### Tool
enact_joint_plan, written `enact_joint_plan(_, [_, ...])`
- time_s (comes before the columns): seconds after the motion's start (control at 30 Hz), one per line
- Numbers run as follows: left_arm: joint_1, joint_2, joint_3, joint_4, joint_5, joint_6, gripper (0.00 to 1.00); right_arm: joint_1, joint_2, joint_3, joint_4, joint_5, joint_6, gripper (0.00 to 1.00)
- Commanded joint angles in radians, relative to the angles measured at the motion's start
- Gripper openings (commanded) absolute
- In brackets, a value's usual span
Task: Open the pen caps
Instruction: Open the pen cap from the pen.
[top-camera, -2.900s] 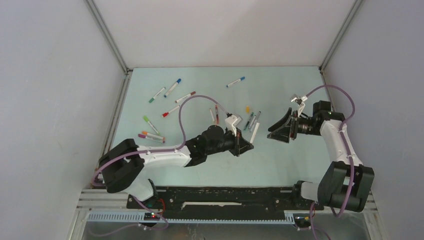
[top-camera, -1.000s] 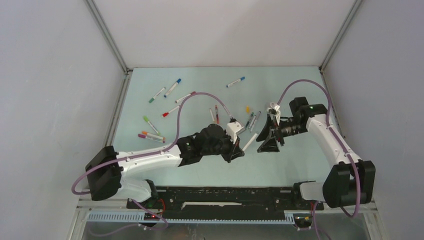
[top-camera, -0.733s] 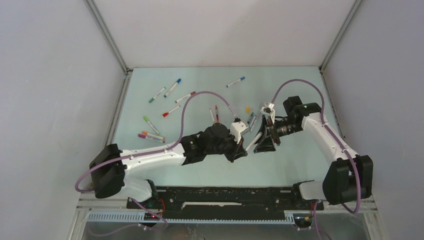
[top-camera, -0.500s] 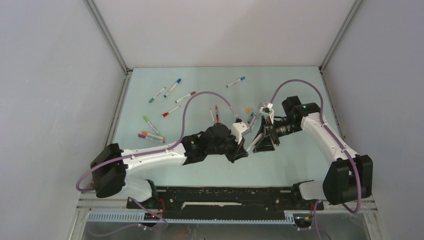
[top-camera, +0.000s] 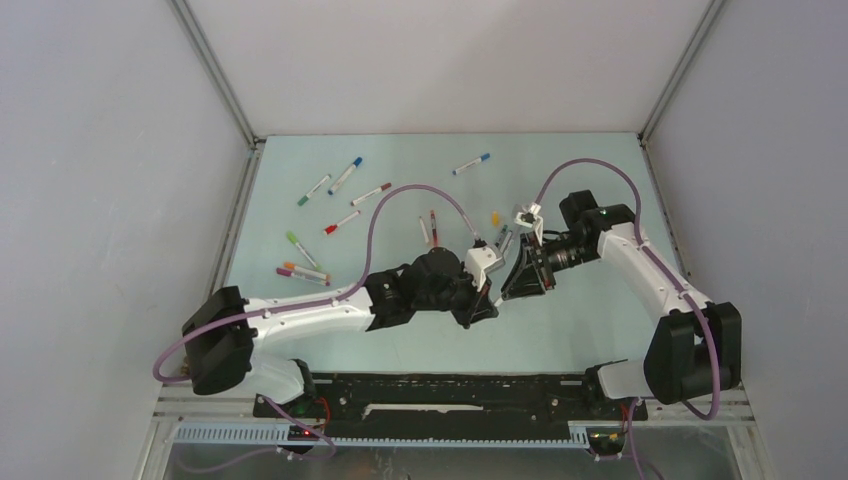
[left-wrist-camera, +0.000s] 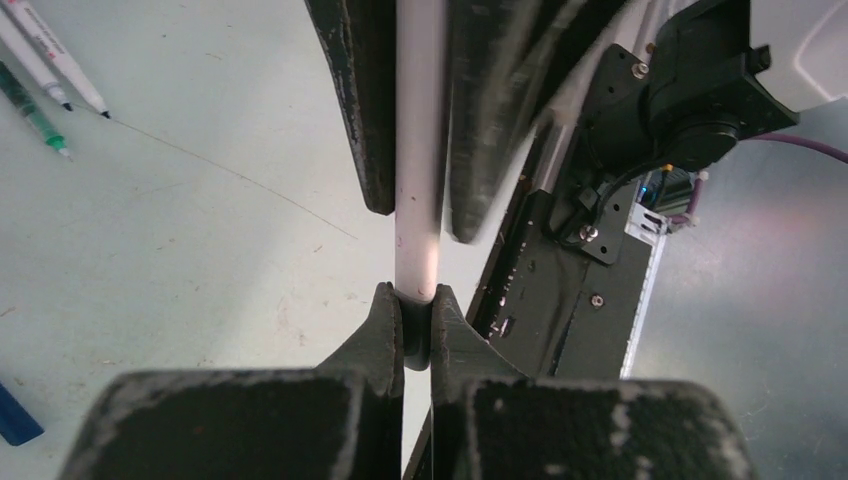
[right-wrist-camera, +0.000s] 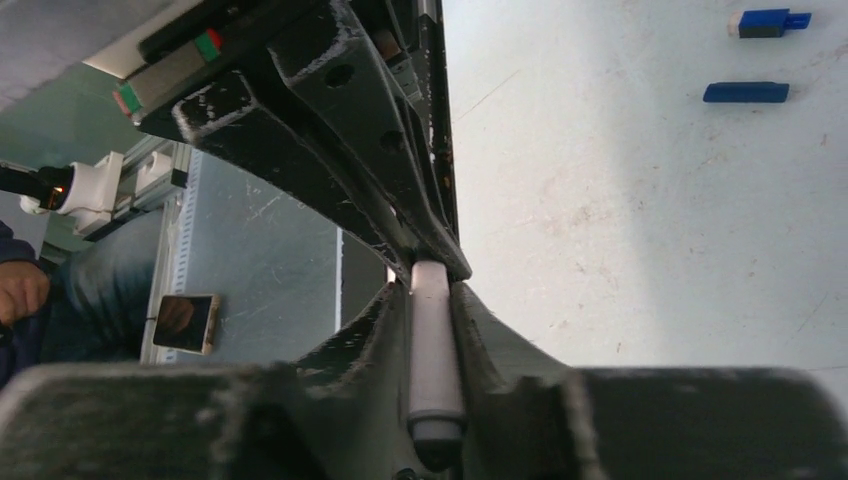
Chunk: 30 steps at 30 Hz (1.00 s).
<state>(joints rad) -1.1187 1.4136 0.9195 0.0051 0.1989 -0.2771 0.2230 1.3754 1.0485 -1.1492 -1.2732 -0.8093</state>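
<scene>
A white pen (top-camera: 498, 291) hangs over the table between my two grippers. My left gripper (top-camera: 488, 303) is shut on the pen's dark grey cap (left-wrist-camera: 417, 335); the white barrel (left-wrist-camera: 418, 150) sticks out past its fingertips. From the other side my right gripper (top-camera: 510, 284) has its fingers (left-wrist-camera: 362, 110) pressed on both sides of that barrel (right-wrist-camera: 432, 350). The barrel's dark end plug shows low between the right jaws. Other capped pens lie at the table's far left (top-camera: 345, 175) and back (top-camera: 470, 164).
Several capped pens are scattered at the left (top-camera: 302, 271). Uncapped barrels (top-camera: 428, 230) and a loose yellow cap (top-camera: 495, 217) lie just behind the grippers. Two blue caps (right-wrist-camera: 745, 92) rest on the mat. Grey side walls close in the table.
My right arm has swung left to the pen and narrowed its jaws onto the barrel. My left arm shifted slightly toward the table's near edge, still holding the pen by its cap.
</scene>
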Motion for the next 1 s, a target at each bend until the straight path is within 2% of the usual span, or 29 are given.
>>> enact_joint_plan(0.0, [-0.006, 0.003, 0.064, 0.01, 0.005, 0.029, 0.0, 0.008, -0.001, 0.036, 0.004, -0.031, 0.011, 0.19])
enact_joint_plan(0.07, [-0.006, -0.001, 0.064, 0.004, 0.005, 0.033, 0.0, 0.007, -0.004, 0.037, -0.003, -0.027, -0.001, 0.0])
enact_joint_plan(0.17, [-0.006, -0.005, 0.059, -0.022, 0.011, 0.048, 0.0, -0.004, -0.016, 0.052, -0.036, -0.03, -0.038, 0.0])
enact_joint_plan(0.27, [-0.006, -0.011, 0.042, -0.068, 0.044, 0.073, 0.0, -0.068, -0.013, 0.086, -0.104, -0.047, -0.108, 0.0])
enact_joint_plan(0.5, [-0.006, 0.001, -0.002, -0.29, 0.208, 0.104, 0.0, -0.285, 0.051, 0.269, -0.441, -0.111, -0.416, 0.0])
enact_joint_plan(0.73, [-0.006, -0.079, -0.094, -0.279, 0.221, 0.083, 0.0, -0.327, 0.079, 0.274, -0.452, -0.098, -0.415, 0.0])
enact_joint_plan(0.83, [-0.006, -0.082, -0.093, -0.288, 0.206, 0.087, 0.0, -0.327, 0.086, 0.267, -0.408, -0.082, -0.362, 0.0])
enact_joint_plan(0.9, [-0.005, -0.089, -0.096, -0.285, 0.151, 0.084, 0.0, -0.327, 0.092, 0.23, -0.26, -0.039, -0.147, 0.0])
enact_joint_plan(0.97, [0.0, -0.105, -0.1, -0.275, 0.07, 0.065, 0.0, -0.327, 0.097, 0.149, 0.037, 0.047, 0.126, 0.0])
